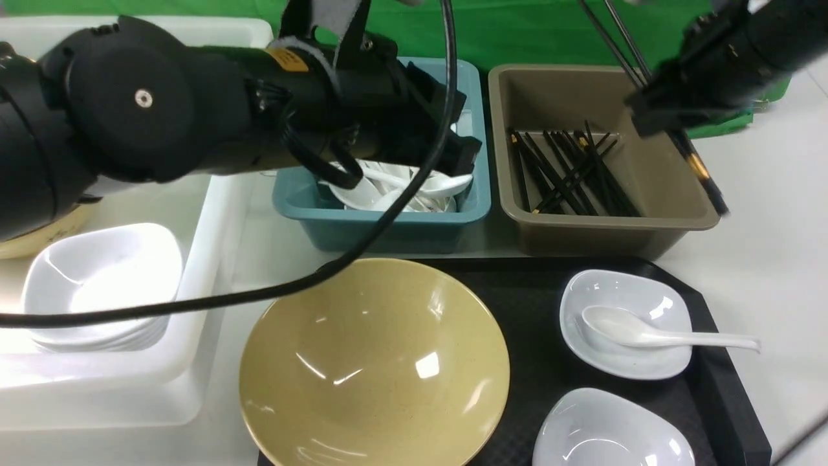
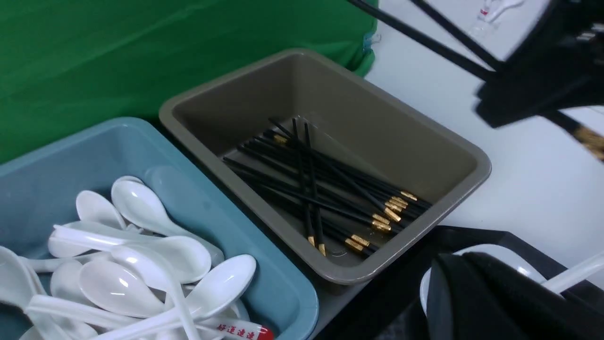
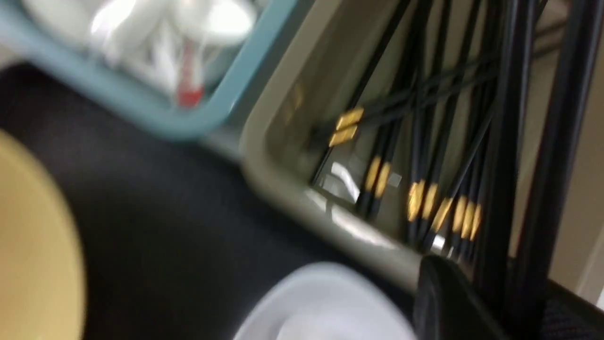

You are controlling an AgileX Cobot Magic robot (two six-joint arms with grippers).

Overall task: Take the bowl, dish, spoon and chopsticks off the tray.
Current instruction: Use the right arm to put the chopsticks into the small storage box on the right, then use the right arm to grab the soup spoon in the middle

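The right arm (image 1: 744,58) hangs in the air at the right side of the brown tub (image 1: 653,188), toward the bench's far edge. Its jaws pinch the chopsticks (image 1: 705,178) partway along their length. The pair is held clear of the tray, slanting, with the gold-banded ends lowest and showing against the tub's right rim. The left wrist view shows the same two sticks (image 2: 424,40) running up out of the jaws, and the blurred right wrist view has them (image 3: 505,141) crossing in front of the loose chopsticks (image 1: 569,175) that lie in the tub.

The left arm (image 1: 162,110) reaches across from the bench's left side to above the teal tub (image 1: 388,226), which is heaped with white spoons (image 2: 141,264). Its jaws are pressed together.

The tray (image 1: 537,323) sits at the bench's near edge, just in front of both tubs. The bowl (image 1: 375,362) rests upright on the tray's left end and overhangs that edge. The dish (image 1: 660,301) is on the tray's right part with the spoon (image 1: 647,333) lying in it, handle pointing to the bench's right edge. A second white dish (image 1: 608,433) sits nearer the front edge. A white crate (image 1: 213,213) at the bench's left edge holds stacked white dishes (image 1: 103,285).
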